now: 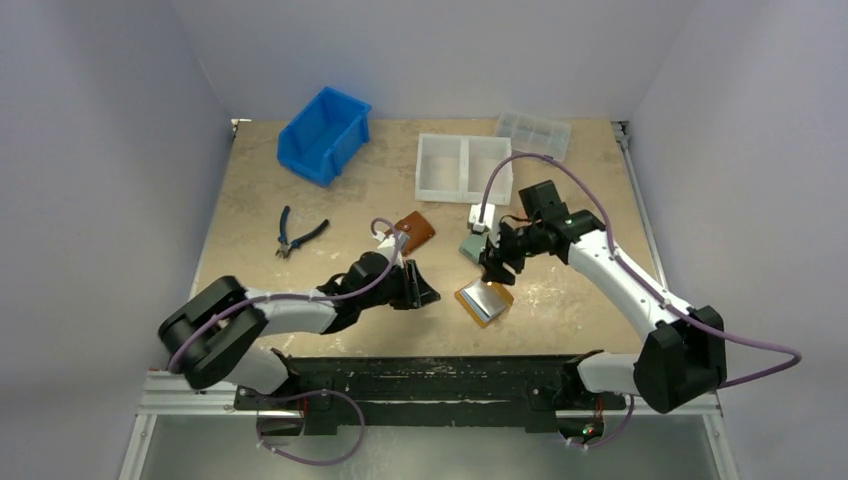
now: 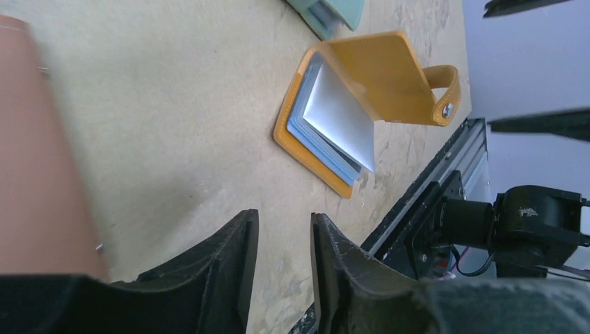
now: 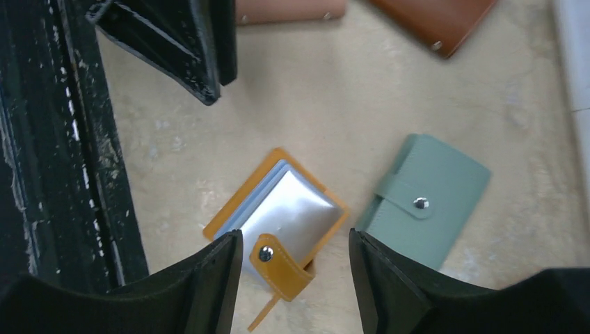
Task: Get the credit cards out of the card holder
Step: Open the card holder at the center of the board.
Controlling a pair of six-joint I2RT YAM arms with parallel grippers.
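The mustard card holder (image 1: 484, 300) lies on the table near the front rail. Its cover (image 2: 379, 66) stands half lifted, with the snap tab (image 2: 445, 90) hanging free. Bluish sleeves fan out inside, and the top one shows a pale silvery face (image 3: 296, 212); I cannot make out separate credit cards. My right gripper (image 3: 296, 240) hovers open just above the holder, the tab (image 3: 278, 268) showing between its fingers without touching them. My left gripper (image 2: 284, 223) hovers low over the table left of the holder, its jaws a narrow gap apart with nothing between them.
A green wallet (image 3: 431, 202) lies just behind the holder, with a brown wallet (image 1: 415, 232) further back. A pink wallet (image 2: 35, 153) lies by my left gripper. Pliers (image 1: 300, 237), a blue bin (image 1: 325, 135), a white tray (image 1: 463, 168) and a clear box (image 1: 533, 130) stand behind. The black rail (image 1: 430, 370) runs along the front.
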